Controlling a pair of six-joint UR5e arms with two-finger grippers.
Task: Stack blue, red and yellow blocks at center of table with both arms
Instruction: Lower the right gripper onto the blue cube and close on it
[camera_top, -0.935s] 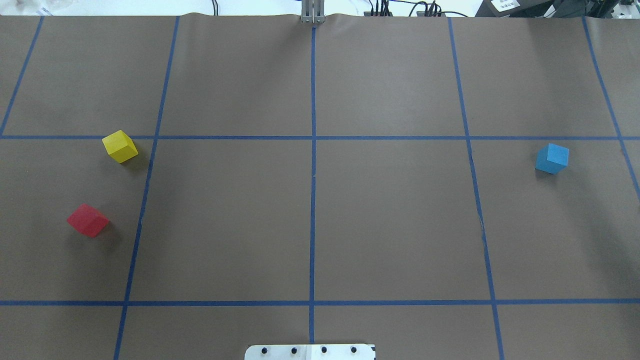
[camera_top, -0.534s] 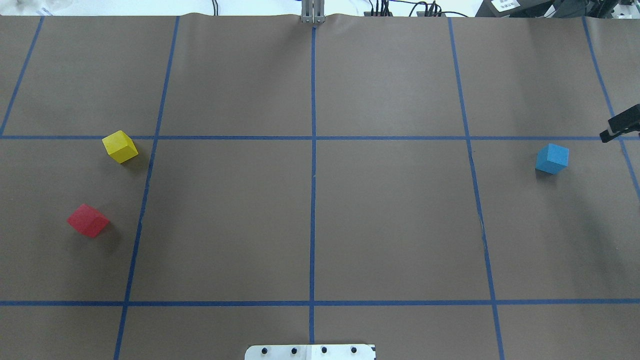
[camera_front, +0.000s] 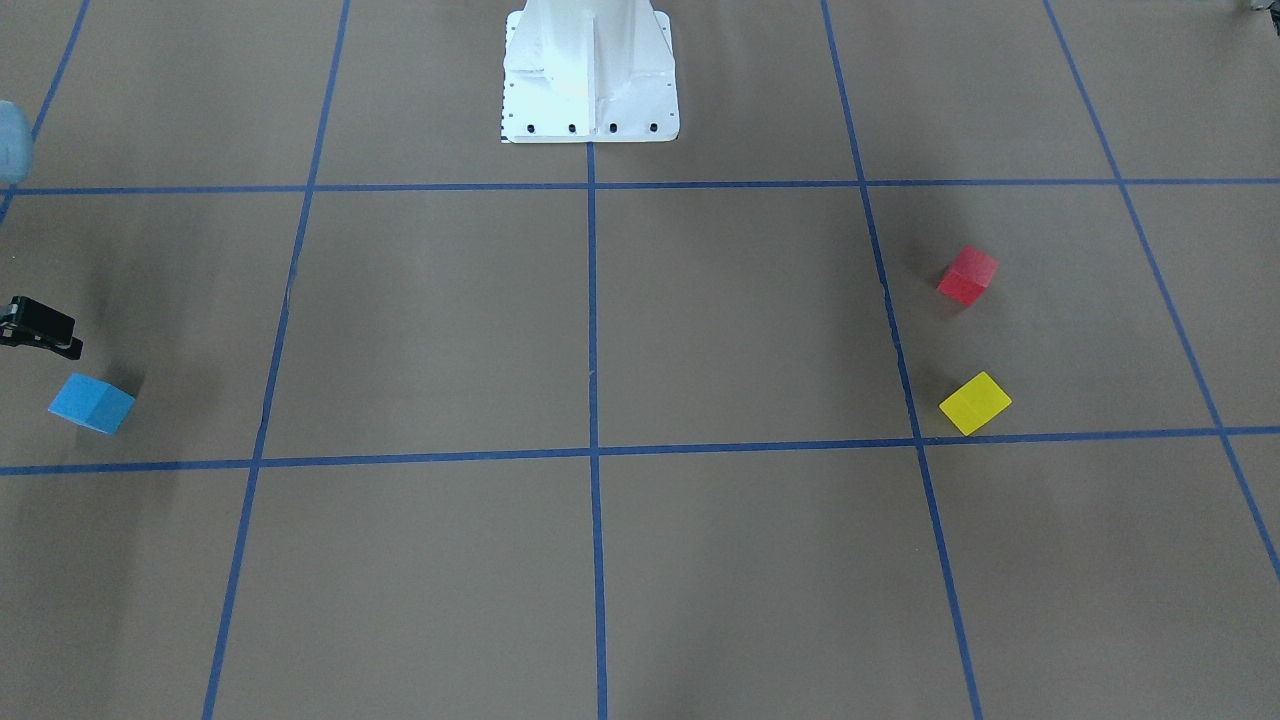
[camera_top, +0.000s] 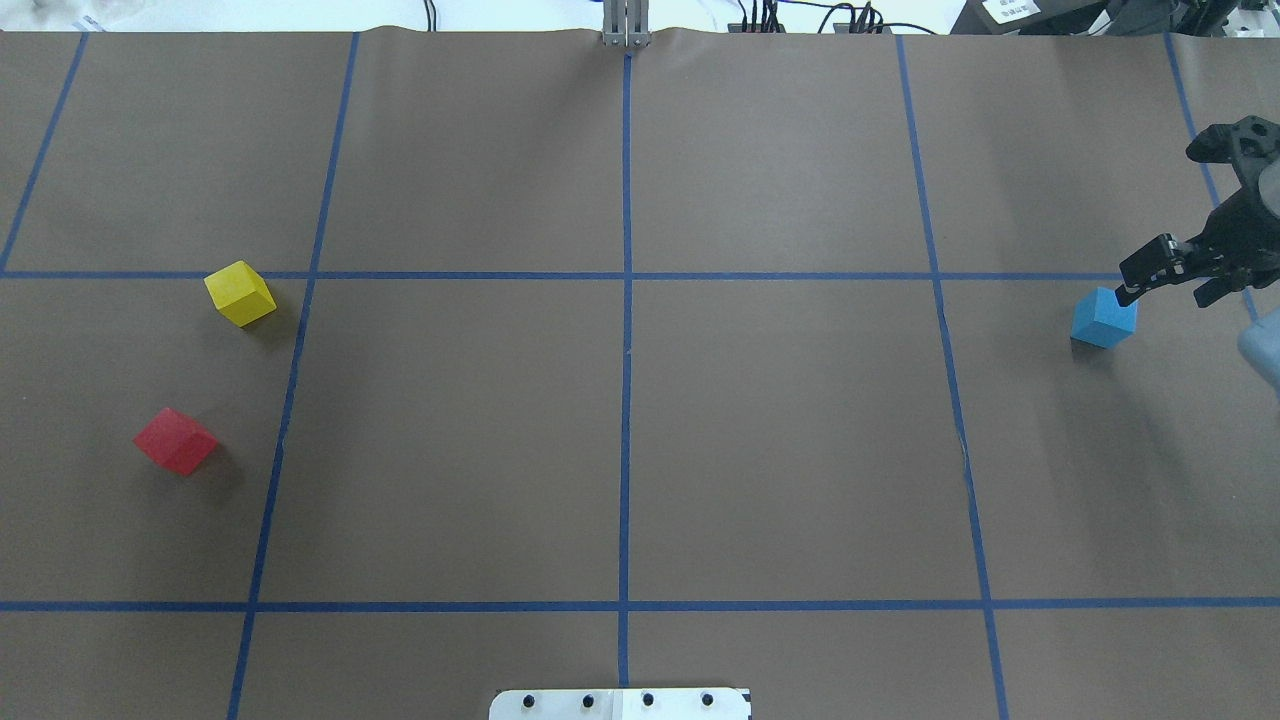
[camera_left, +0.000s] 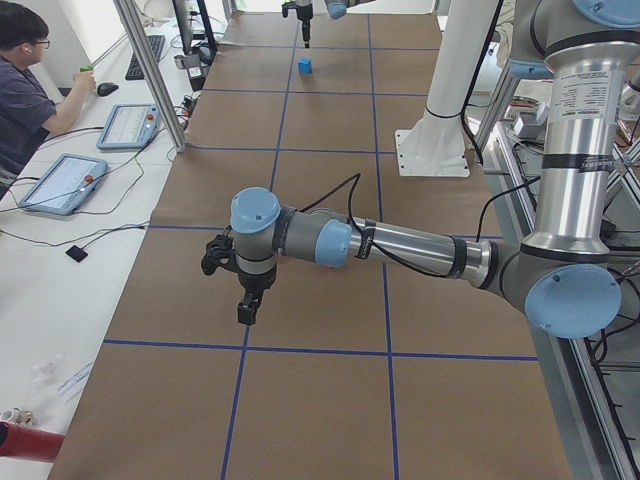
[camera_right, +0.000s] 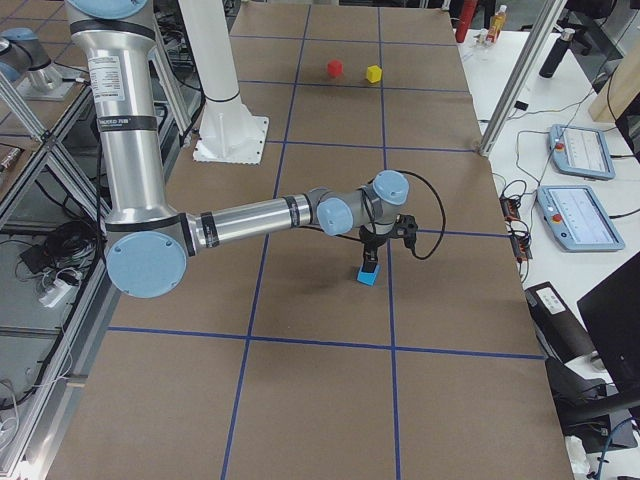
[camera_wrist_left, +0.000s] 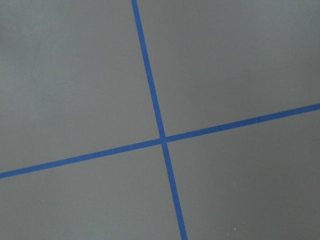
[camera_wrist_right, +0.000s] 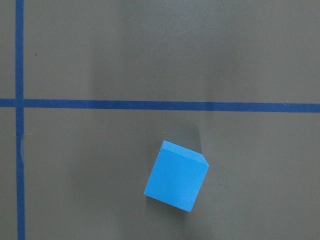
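The blue block (camera_top: 1103, 318) sits at the table's right side; it also shows in the front view (camera_front: 90, 404) and the right wrist view (camera_wrist_right: 176, 176). My right gripper (camera_top: 1180, 282) hangs open just above and beyond it, empty, as the right-side view (camera_right: 370, 262) also shows. The yellow block (camera_top: 240, 293) and the red block (camera_top: 176, 441) sit at the left. My left gripper (camera_left: 246, 312) shows only in the left-side view, over bare table; I cannot tell whether it is open.
Blue tape lines (camera_top: 626, 350) grid the brown table; two cross at the centre. The white robot base (camera_front: 590, 90) stands at the near middle edge. An operator (camera_left: 25, 90) sits with tablets (camera_left: 60, 182) beyond the far edge.
My right gripper has come in from the right edge and now hangs by the blue block. The blocks have not moved.
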